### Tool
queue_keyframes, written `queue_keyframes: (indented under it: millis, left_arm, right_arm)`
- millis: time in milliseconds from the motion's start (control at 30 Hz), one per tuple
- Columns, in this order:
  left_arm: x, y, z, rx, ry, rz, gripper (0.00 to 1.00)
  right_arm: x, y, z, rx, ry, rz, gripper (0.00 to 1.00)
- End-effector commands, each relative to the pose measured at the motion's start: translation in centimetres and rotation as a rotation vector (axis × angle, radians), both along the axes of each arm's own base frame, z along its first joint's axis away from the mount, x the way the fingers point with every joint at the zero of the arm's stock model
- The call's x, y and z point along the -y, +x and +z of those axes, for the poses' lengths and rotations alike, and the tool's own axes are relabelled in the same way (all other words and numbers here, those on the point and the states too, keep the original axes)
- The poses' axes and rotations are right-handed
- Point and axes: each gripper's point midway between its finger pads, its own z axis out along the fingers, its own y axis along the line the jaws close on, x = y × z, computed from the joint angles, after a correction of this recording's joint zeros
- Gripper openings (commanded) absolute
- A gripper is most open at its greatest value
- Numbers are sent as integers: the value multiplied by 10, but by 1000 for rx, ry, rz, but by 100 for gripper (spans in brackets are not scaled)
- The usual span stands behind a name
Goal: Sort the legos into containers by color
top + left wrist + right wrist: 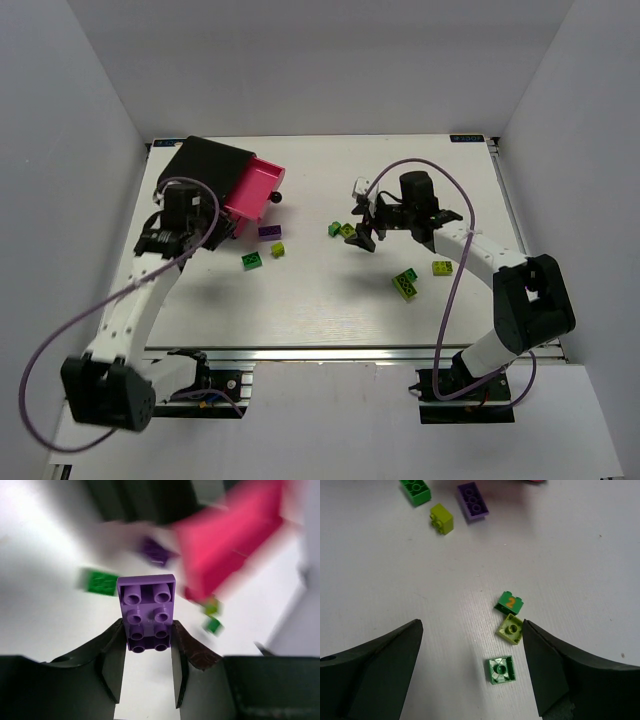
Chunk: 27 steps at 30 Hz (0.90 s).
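Purple brick (pixel 146 611) is clamped between the left gripper (pixel 147 630) fingers, studs facing the wrist camera, long axis pointing straight out from the jaws, beside the open pink drawer (pixel 255 190) near the table's (pixel 330 310) rear-left corner. The right gripper (pixel 472 626) is spread wide above three small bricks (pixel 510 629).

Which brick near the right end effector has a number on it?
The dark green brick bearing an orange 2; the yellow-green brick and square green brick beside it show none.
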Motion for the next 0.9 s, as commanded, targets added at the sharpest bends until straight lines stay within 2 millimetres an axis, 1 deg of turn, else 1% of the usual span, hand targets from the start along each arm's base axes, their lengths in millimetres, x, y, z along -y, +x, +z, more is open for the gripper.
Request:
queue_keyframes:
  millis: [0, 33, 67, 100, 133, 167, 233, 267, 300, 333, 367, 400, 467, 500, 533, 567, 600, 633, 667, 700, 733, 767, 800, 833, 867]
  left_arm:
    - [27, -1, 76, 358, 61, -349, 0]
    - [32, -2, 86, 403, 67, -392, 0]
    - [37, 0, 90, 421, 86, -462, 0]
    - [40, 3, 89, 419, 97, -499, 0]
    - [45, 7, 90, 427, 99, -543, 1]
    - [49, 21, 91, 429, 129, -600, 2]
    - [50, 41, 96, 444, 191, -650, 3]
    - [51, 55, 114, 478, 230, -657, 5]
    - [48, 72, 101, 432, 257, -657, 6]
    - [48, 83, 101, 426, 281, -669, 8]
    - [46, 99, 121, 461, 330, -676, 12]
    - [45, 112, 96, 383, 335, -691, 13]
    - [41, 127, 87, 332, 364, -690, 17]
    - [43, 134, 93, 334, 366, -696, 18]
    - [43, 141, 79, 298, 365, -705, 20]
    - [44, 145, 76, 290, 364, -706, 23]
    - [51, 147, 77, 303, 350, -723, 28]
    - [52, 149, 70, 289, 342, -726, 33]
    - [53, 152, 69, 290, 341, -727, 37]
    - [59, 151, 66, 282, 335, -740, 44]
    - [59, 154, 69, 287, 337, -734, 49]
    - [59, 157, 63, 272, 334, -734, 52]
    - [64, 157, 63, 273, 332, -745, 54]
    - [64, 160, 67, 281, 332, -740, 57]
    - [65, 162, 65, 276, 329, -739, 58]
  right_arm:
    - [-7, -17, 6, 22, 26, 119, 84]
    - [-9, -14, 8, 25, 27, 123, 83]
    - [-11, -14, 8, 20, 29, 131, 82]
    - [-12, -12, 9, 27, 30, 134, 82]
    - [-12, -13, 6, 2, 21, 139, 81]
    - [-13, -14, 6, -4, 18, 148, 81]
    - [-15, -11, 8, 12, 17, 165, 80]
    - [-16, -11, 10, 17, 18, 171, 80]
    - [-17, -11, 9, 12, 13, 177, 80]
    - [-18, -11, 9, 12, 12, 179, 80]
    - [-18, -10, 11, 18, 12, 178, 81]
    - [-18, -10, 10, 16, 10, 175, 81]
    - [-17, -8, 10, 21, 2, 163, 82]
    - [-16, -8, 10, 24, 1, 161, 83]
    - [-16, -7, 10, 27, -2, 156, 83]
    - [-14, -6, 9, 25, -6, 145, 83]
    - [-14, -6, 6, 18, -8, 141, 84]
    - [-13, -5, 7, 23, -8, 137, 84]
    - [-13, -5, 6, 20, -10, 132, 84]
    - [-12, -5, 5, 18, -12, 127, 84]
    - [-12, -5, 5, 21, -11, 127, 84]
    - [-12, -5, 5, 18, -12, 127, 84]
    - [-13, -6, 4, 17, -12, 130, 84]
    - [-12, -5, 3, 14, -13, 128, 84]
    - [-13, -5, 3, 14, -14, 128, 85]
